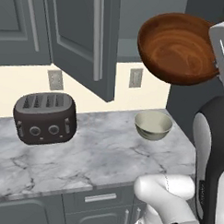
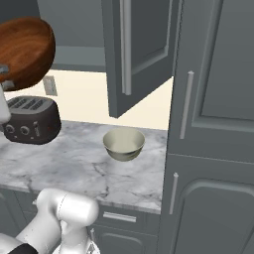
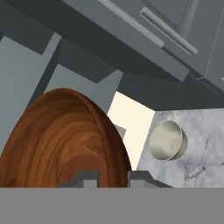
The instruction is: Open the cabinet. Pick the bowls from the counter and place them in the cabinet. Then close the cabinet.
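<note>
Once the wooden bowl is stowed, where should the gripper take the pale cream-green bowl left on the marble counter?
The pale cream-green bowl sits upright and open on the marble counter. Probably pinch its thin rim from above, one finger inside and one outside; the rounded outer wall looks too wide and sloped for a side grip.

Wooden bowl [image 2: 22, 49], glossy reddish-brown, raised at upper left, tilted, well above the marble tabletop [image 2: 74, 168]. Pale cream-green bowl [image 2: 124, 143] upright on the tabletop, near the right end beside the tall grey cabinet column [image 2: 213, 124]. Dark toaster [image 2: 32, 119] on the tabletop at far left, under the wooden bowl. Upper cabinet door [image 2: 139, 49] swung open above the pale bowl. Drawer front [image 2: 119, 218] below the tabletop edge.
</note>
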Available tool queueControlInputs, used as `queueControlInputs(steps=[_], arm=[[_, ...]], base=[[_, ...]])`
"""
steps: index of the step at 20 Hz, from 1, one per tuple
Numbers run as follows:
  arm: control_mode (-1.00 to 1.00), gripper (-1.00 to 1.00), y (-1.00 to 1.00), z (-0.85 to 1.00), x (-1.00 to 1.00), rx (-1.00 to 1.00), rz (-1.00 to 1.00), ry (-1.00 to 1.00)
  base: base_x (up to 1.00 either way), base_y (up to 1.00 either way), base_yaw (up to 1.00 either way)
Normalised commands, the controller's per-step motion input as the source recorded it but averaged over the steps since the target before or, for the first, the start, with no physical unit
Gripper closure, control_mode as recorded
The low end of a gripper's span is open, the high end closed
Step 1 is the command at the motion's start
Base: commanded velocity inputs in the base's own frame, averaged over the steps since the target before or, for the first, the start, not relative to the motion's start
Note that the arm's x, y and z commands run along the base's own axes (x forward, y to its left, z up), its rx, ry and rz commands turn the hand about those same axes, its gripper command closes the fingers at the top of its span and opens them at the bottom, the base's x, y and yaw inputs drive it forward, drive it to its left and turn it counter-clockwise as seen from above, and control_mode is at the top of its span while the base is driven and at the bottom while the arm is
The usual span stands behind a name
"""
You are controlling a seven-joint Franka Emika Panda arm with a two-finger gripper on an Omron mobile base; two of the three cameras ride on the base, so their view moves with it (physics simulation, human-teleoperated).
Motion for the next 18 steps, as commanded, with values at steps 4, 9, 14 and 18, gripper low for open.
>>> queueControlInputs(steps=[4,9,14,18], arm=[[-1.0,1.0,0.0,0.0,0.0,0.06,0.0,-0.03],[-1.0,1.0,0.0,0.0,0.15,0.0,0.0,0.01],[-1.0,1.0,-0.16,-0.04,0.23,0.0,0.0,0.05],[-1.0,1.0,-0.21,-0.1,0.17,0.0,0.0,0.03]], base=[[0.0,0.0,0.0],[0.0,0.0,0.0],[0.0,0.0,0.0],[0.0,0.0,0.0]])
